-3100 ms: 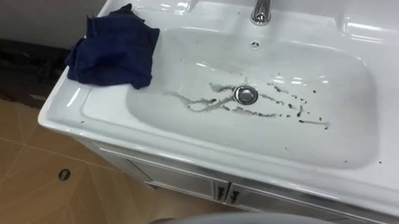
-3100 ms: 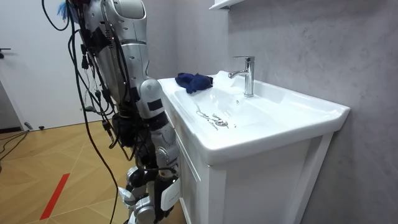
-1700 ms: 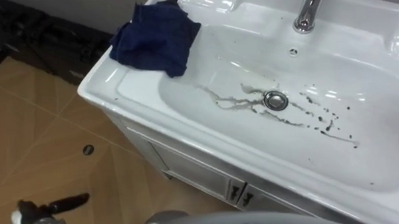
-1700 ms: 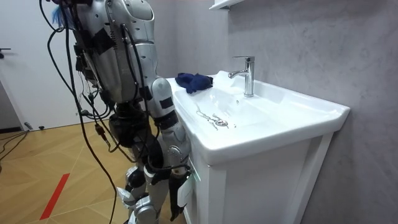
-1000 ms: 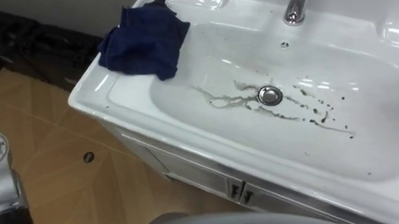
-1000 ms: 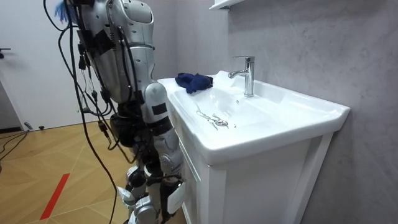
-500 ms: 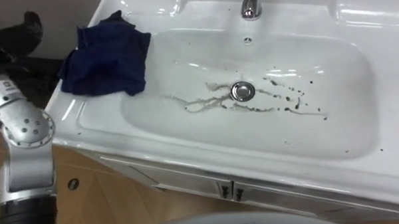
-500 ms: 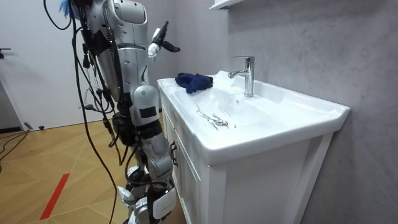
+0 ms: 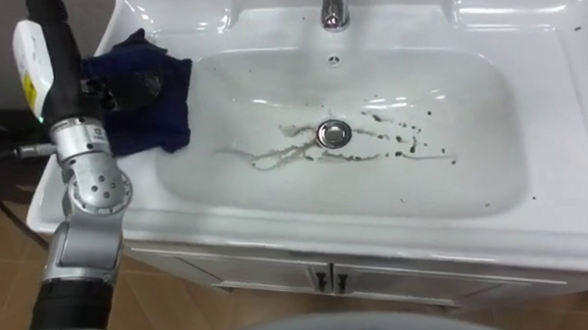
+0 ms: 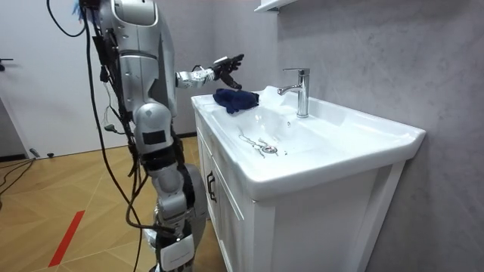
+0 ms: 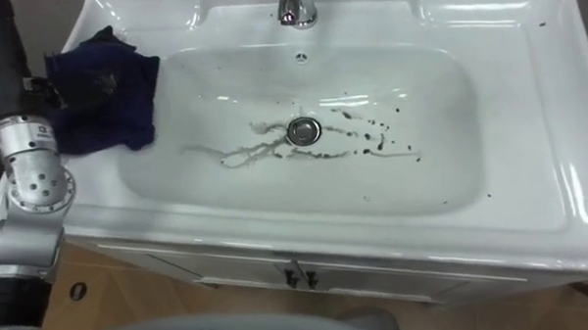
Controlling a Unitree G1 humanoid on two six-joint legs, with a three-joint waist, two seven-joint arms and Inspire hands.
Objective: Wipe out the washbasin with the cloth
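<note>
The robot stands at the white counter [image 9: 570, 214], facing the basin [image 9: 470, 139]. The blue cloth [image 9: 169, 101] lies bunched on the rim at the basin's left rear corner. The left hand [image 10: 225, 66] hovers just above it, fingers spread apart, holding nothing. Dark streaks [image 9: 274, 154] and specks surround the drain [image 9: 332, 133]. I'd say 0 wiping is done, and taking the cloth comes 1st.

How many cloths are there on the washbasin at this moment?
1. The dark blue cloth lies on the left rear corner of the white ceramic basin; the left hand is over it.
</note>
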